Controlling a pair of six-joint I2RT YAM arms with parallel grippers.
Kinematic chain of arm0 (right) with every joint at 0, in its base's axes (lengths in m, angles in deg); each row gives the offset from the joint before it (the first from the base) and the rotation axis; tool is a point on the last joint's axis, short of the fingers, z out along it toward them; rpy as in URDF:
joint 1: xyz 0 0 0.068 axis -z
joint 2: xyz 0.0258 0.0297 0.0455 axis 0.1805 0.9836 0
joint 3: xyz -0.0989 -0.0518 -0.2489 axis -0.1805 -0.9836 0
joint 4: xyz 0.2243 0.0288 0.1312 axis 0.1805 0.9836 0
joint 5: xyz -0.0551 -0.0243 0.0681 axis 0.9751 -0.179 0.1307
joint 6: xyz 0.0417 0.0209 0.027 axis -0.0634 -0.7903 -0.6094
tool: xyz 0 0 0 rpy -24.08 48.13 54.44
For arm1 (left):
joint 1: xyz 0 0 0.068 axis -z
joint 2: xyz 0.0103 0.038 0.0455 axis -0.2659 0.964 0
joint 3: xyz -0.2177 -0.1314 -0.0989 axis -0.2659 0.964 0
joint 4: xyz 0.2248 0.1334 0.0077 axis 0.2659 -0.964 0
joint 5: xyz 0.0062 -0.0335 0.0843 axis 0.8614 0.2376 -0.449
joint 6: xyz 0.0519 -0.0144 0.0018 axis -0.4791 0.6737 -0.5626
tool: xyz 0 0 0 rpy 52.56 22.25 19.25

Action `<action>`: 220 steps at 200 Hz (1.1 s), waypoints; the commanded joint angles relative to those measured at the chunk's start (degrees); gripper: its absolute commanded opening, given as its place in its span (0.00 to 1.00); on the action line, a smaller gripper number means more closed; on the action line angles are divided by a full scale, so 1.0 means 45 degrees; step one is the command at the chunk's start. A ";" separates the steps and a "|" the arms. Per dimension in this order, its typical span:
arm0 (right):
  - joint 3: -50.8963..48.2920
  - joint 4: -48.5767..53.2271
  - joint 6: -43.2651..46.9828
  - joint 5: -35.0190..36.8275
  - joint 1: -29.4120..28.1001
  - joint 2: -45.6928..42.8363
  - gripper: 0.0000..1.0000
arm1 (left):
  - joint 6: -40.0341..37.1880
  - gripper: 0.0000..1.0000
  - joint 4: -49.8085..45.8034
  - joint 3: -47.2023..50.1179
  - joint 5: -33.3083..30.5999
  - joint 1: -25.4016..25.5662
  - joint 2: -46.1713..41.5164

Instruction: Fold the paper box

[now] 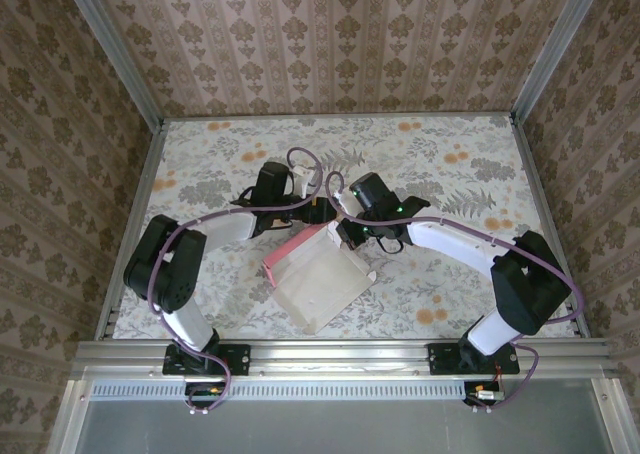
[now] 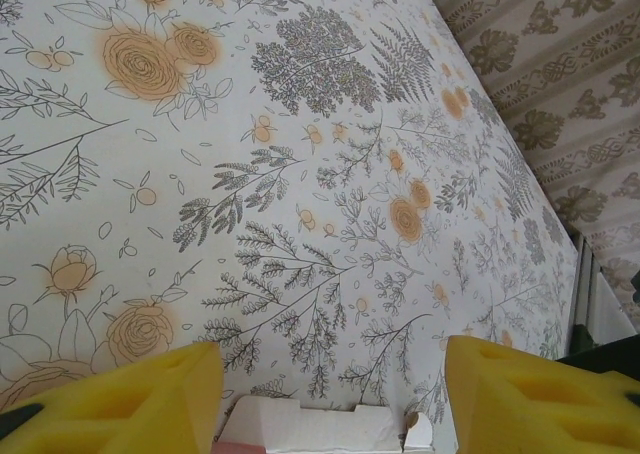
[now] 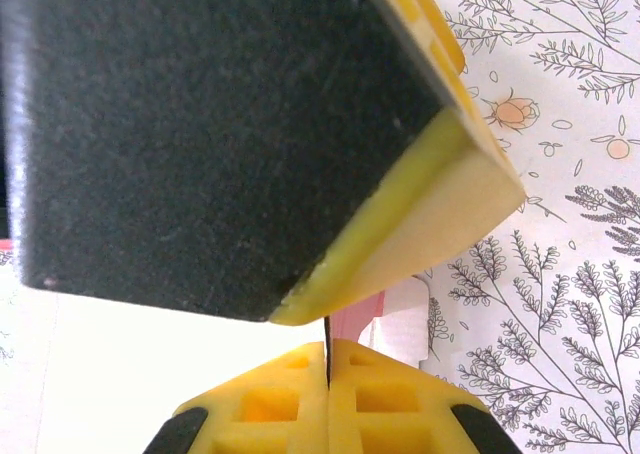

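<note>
The paper box lies half-formed in the middle of the table, whitish inner face up, with a pink wall raised along its left side. My right gripper is at the box's far right corner. In the right wrist view its yellow fingers are pressed together on a thin upright pink wall. My left gripper hovers over the box's far edge, open. A white flap sits low between its yellow fingers. One left finger looms close above my right gripper.
The table is covered with a floral cloth. Patterned walls enclose it at the back and sides, and a metal rail runs along the near edge. Free room lies at the far side and to the right.
</note>
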 commanded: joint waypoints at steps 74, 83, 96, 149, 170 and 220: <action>-0.1282 0.0283 -0.0884 -0.0259 -0.0096 -0.2075 0.26 | -0.0332 0.59 -0.0316 -0.0507 0.0416 -0.0146 0.0398; -0.1484 0.0373 -0.0921 -0.0069 -0.0081 -0.2137 0.26 | -0.0351 0.59 -0.0371 -0.0553 0.0560 -0.0184 0.0437; -0.1856 0.0356 -0.0996 0.0208 0.0011 -0.2781 0.27 | -0.0271 0.59 -0.0345 -0.0600 0.0766 -0.0259 0.0478; -0.2381 -0.0973 -0.1151 0.0777 0.0383 -0.1953 0.27 | -0.0614 0.57 -0.1342 -0.1302 0.1274 -0.0303 0.0849; -0.2143 -0.1503 -0.1123 0.0818 0.0353 -0.1160 0.27 | -0.0773 0.57 -0.1619 -0.1503 0.1480 -0.0303 0.0970; -0.1998 -0.2435 -0.1238 0.1742 0.0469 -0.0387 0.27 | -0.0971 0.53 -0.1958 -0.1710 0.1766 -0.0283 0.1106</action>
